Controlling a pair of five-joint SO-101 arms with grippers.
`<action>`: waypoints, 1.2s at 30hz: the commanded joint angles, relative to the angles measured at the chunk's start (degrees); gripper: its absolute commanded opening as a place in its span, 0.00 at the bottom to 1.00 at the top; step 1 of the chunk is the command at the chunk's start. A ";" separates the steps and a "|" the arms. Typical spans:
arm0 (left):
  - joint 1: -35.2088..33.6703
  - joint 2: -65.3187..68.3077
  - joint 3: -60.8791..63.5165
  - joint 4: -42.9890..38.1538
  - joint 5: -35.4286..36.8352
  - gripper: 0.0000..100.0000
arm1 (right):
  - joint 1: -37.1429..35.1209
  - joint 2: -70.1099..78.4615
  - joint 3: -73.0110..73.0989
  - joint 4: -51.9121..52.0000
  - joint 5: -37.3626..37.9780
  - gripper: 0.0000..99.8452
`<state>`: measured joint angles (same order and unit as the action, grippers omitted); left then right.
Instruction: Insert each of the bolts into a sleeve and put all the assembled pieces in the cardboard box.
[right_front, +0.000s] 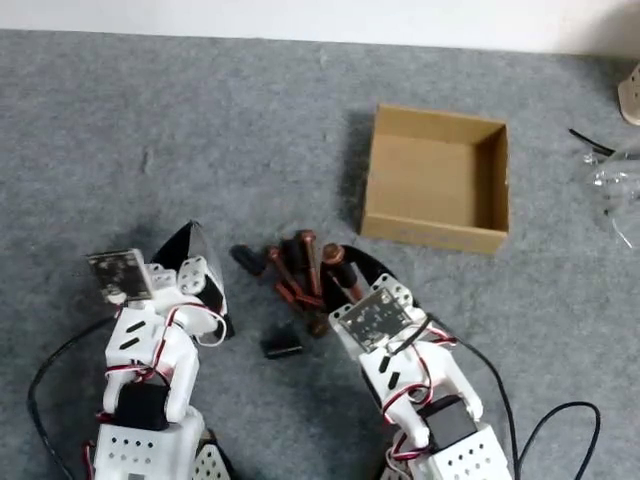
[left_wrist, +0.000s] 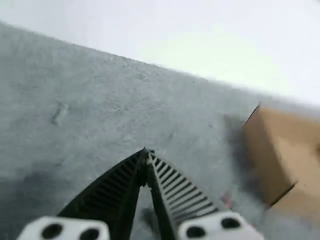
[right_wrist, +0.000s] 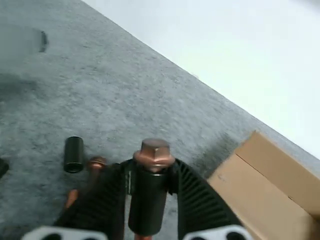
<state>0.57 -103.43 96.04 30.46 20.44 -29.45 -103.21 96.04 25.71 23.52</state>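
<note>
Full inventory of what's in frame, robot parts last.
cardboard box: one, brown, open with nothing visible inside, beyond the pile on the right arm's side.
loose bolts: a pile, exact count unclear, copper, between the two grippers.
loose sleeves: at least two, black; one on the near side of the pile, one on the side toward the left arm.
sleeved bolt: one, copper head above a black sleeve, held in the right gripper.
clear plastic item: one, transparent, at the mat's edge past the box.
mat: one, grey, covering the table.
left gripper: one, black fingers, shut and empty, beside the pile.
right gripper: one, black fingers, shut on the sleeved bolt, at the pile.
</note>
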 joint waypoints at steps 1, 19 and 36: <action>-0.66 -0.57 -1.89 8.35 -19.43 0.01 | 4.00 -1.19 7.60 -0.48 0.18 0.00; -0.66 -0.57 -4.09 16.09 -28.13 0.01 | 12.35 27.56 -17.27 -0.40 -5.45 0.00; -2.77 -0.66 -0.75 10.11 -28.22 0.01 | 20.97 101.49 -81.63 -0.13 -5.80 0.00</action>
<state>-1.54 -103.52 95.43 42.07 -7.52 -11.43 -9.14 25.71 25.71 18.42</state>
